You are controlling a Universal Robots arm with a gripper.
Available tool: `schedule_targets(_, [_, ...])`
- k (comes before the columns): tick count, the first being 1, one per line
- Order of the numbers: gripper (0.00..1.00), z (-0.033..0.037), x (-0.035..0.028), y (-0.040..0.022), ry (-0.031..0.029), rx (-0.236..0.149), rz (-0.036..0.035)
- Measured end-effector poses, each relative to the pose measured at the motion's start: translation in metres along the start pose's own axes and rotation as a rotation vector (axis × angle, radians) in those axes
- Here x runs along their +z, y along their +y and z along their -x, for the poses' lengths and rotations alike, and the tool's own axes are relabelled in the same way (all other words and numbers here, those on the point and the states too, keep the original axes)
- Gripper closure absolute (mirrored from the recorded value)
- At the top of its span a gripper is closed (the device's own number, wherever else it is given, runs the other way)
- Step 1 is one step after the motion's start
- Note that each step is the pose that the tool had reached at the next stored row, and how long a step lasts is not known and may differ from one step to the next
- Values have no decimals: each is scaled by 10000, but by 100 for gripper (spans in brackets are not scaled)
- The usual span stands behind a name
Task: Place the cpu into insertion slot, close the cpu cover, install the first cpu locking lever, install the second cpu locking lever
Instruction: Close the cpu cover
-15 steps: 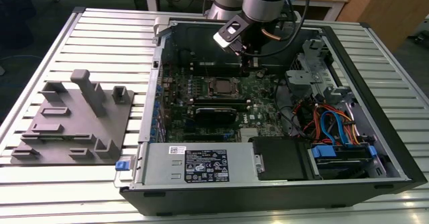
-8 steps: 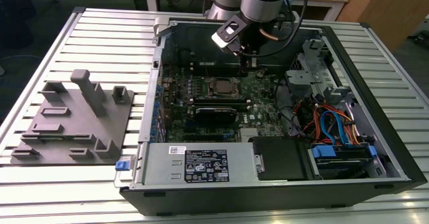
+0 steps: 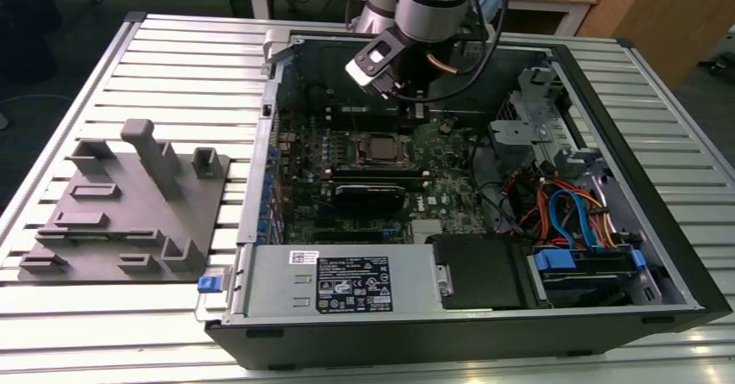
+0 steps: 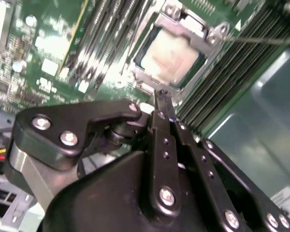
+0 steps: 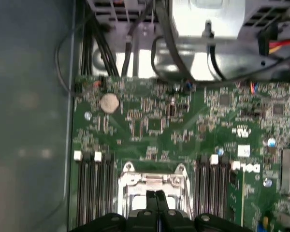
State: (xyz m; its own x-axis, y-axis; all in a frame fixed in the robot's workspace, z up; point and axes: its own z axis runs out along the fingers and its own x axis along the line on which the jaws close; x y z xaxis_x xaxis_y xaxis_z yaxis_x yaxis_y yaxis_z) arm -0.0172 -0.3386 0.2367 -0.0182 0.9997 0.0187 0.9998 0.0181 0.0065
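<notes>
Black label on power supply: print illegible.

Green circuit board; dull silver-grey cpu; silver cpu cover; black hand.

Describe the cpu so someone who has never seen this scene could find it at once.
Inside the open computer case on the slatted table lies a green circuit board. On it, between banks of long dark memory slots, the cpu sits framed by the silver cpu cover, just past the tips of the shut fingers. It alone is a flat, pale silver-grey square.
</notes>
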Motion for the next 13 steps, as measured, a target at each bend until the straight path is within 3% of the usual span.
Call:
schedule_targets(7, [90, -2, 93, -202, 1, -10, -40])
schedule_targets(13, [90, -2, 172, -329, 3, -55, -141])
